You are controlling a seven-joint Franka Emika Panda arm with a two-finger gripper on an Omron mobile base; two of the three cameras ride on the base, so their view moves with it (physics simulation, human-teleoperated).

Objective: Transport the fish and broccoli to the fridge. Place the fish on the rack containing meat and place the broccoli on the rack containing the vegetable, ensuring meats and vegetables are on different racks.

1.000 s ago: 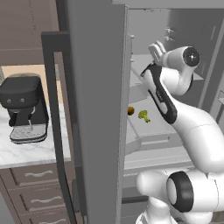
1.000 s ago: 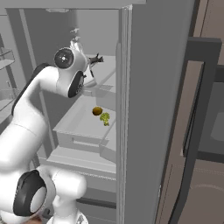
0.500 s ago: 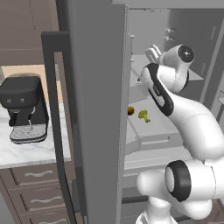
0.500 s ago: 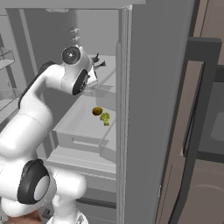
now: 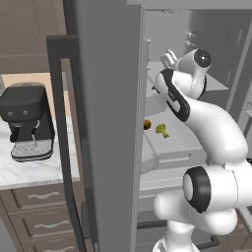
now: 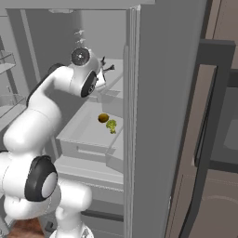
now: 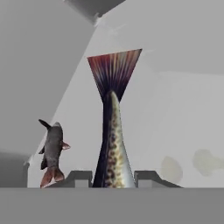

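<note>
Inside the open fridge (image 5: 113, 123), the pincer (image 7: 114, 177) is clamped tight on a spotted fish (image 7: 113, 144), tail fanned out ahead of its fingertips (image 7: 78, 178). A smaller fish (image 7: 52, 151) lies nearby on that rack. The broccoli (image 5: 161, 130) sits beside the vegetable (image 5: 146, 124) on the rack below.

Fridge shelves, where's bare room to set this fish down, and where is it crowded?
In the hand view the gripper is shut on the fish. The pale shelf beside its tail lies bare. Toward the wall, a smaller fish already takes that side. On the lower rack, the broccoli and the vegetable crowd the middle; its near part is free.
</note>
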